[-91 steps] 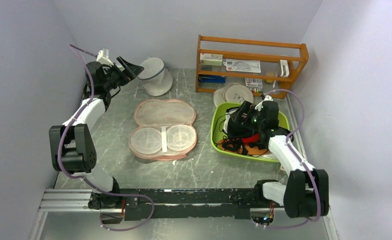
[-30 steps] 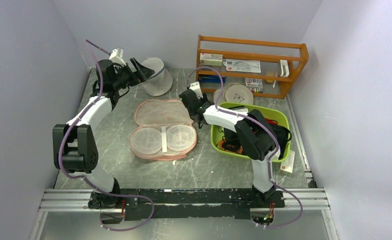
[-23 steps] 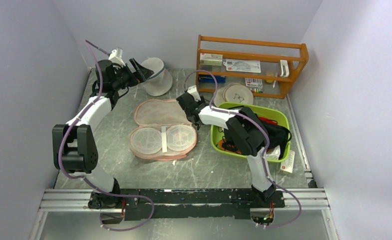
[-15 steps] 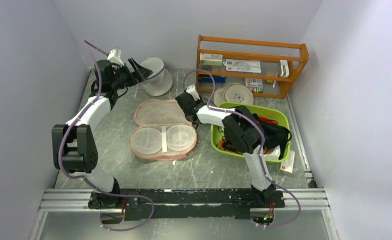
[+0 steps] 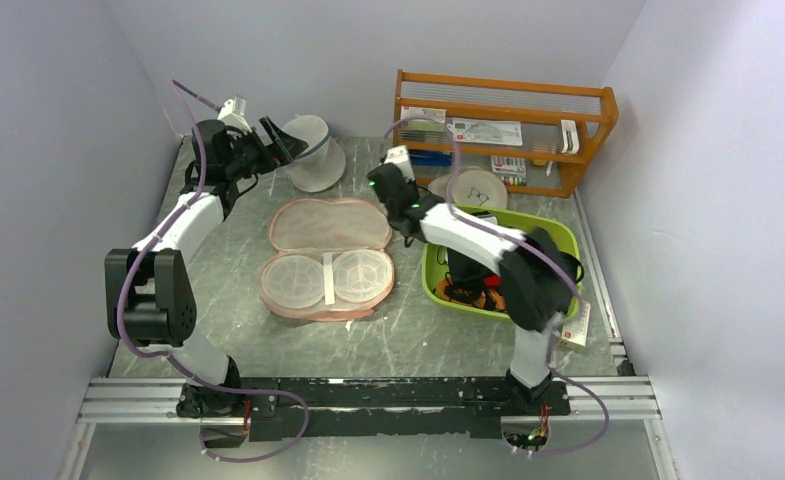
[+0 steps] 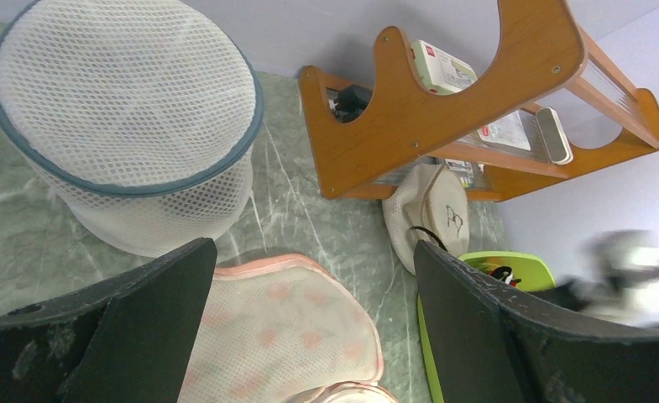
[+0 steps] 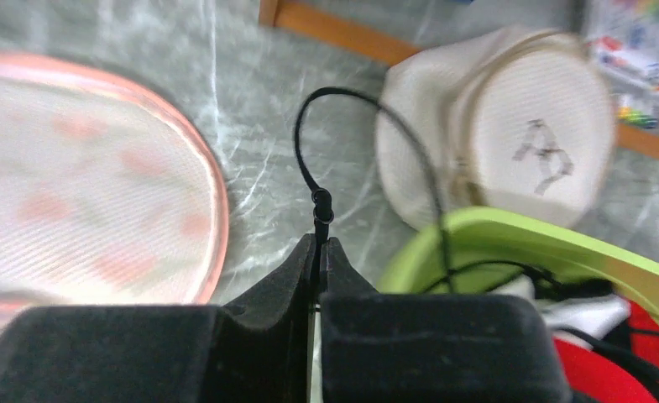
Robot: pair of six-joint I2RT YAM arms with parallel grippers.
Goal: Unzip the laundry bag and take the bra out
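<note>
left tool: wide open, holds nothing | peach strawberry-print zip laundry bag: unzipped, flat on worktop, cups bare | right tool: shut on thin black bra strap, rest probably in green plastic tub | step: bra out | next: drop strap

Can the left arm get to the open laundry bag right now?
Probably yes. The left pincer hangs open by the white mesh bag, and the laundry bag lies just nearer with nothing between. The right pincer, shut on a black strap, sits off its right edge.
</note>
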